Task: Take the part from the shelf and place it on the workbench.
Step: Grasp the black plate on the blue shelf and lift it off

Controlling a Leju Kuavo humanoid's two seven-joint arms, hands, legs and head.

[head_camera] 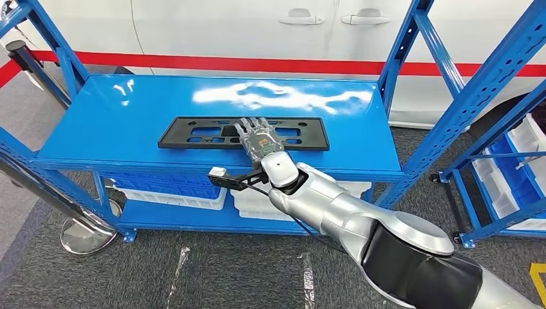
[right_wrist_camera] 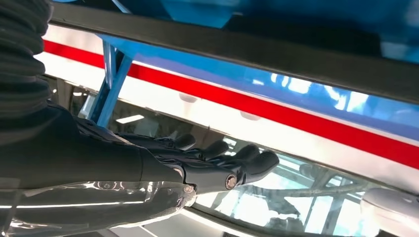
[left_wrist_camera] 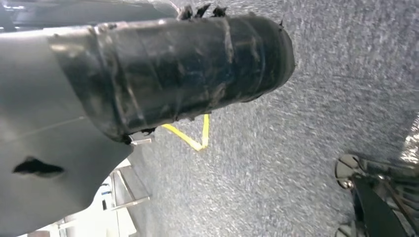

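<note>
right arm filled the lower right of the head view, running up to the right hand (head_camera: 259, 140) at frame centre. fingers (head_camera: 248, 127) lay flat and slightly apart on the part (head_camera: 193, 134), not clamped on it. that black part lay on the shelf (head_camera: 96, 122), long axis left to right across the frame, mostly left of the hand. left hand: i couldn't tell its state. judged, the right hand was nearer and had yet to grasp.
</note>
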